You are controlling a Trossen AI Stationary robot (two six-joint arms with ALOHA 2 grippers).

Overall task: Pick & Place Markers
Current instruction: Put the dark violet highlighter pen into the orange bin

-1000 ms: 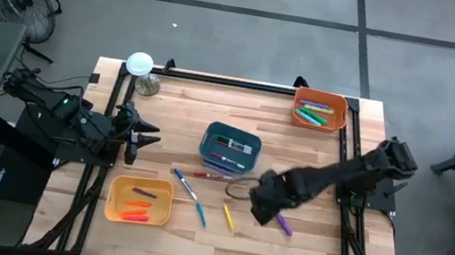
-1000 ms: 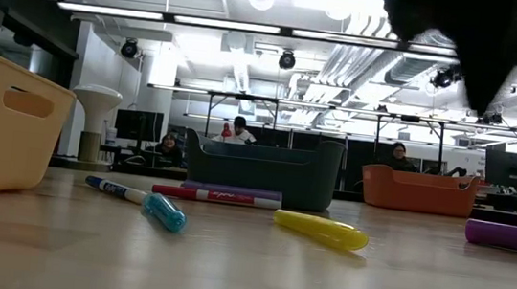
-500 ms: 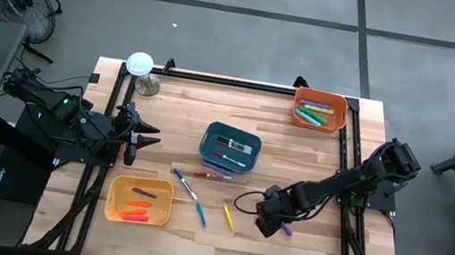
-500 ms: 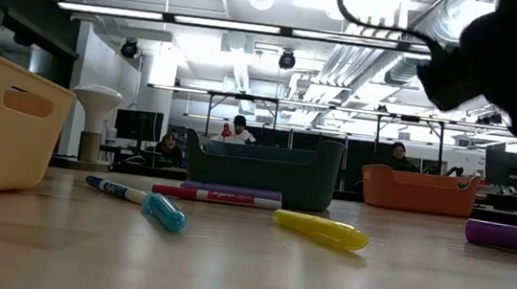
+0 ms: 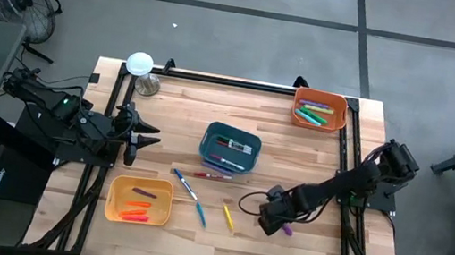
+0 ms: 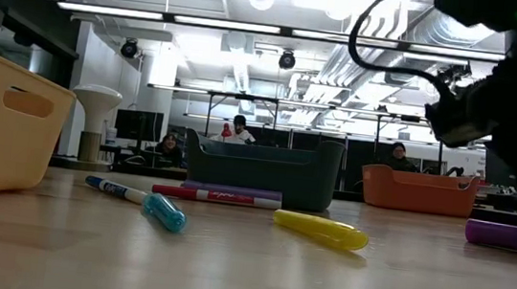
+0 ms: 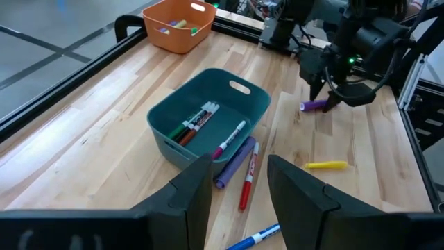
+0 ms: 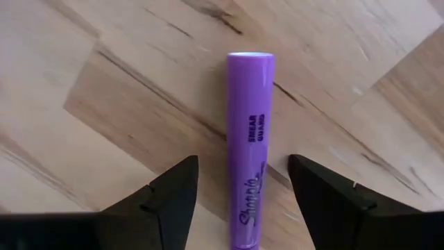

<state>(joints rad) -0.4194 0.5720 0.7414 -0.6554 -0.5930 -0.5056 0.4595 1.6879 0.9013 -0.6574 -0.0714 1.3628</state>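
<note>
Sorting is sitting partway through. Some markers are already lying in the three bins: green and orange ones in the orange bin [image 5: 321, 109] at the counter's far right corner, several in the teal bin [image 5: 230, 148] near the middle, and a few orange and pink ones in the yellow bin [image 5: 140, 200] by the near left edge.

Still lying loose on the counter [image 5: 185, 108] are a red marker [image 5: 213, 176] and a purple one [image 7: 234, 162] tucked against the teal bin's near wall, a blue-capped marker [image 5: 186, 184], a blue one [image 5: 201, 216], a yellow marker [image 5: 228, 217], and the purple marker [image 8: 250, 149] toward the near right.

The right pincer [image 5: 272, 223] is hanging low over that purple marker, its fingers [image 8: 173, 198] standing wide apart and straddling the barrel without touching it; nothing is being held.

The left pincer [image 5: 144, 132] is waiting near the left edge, fingers [image 7: 198, 191] parted and holding nothing.

Nothing is crowding the purple marker; the yellow marker is lying near but clear. A white lamp-like object [image 5: 140, 65] is standing at the far left corner, well apart.
</note>
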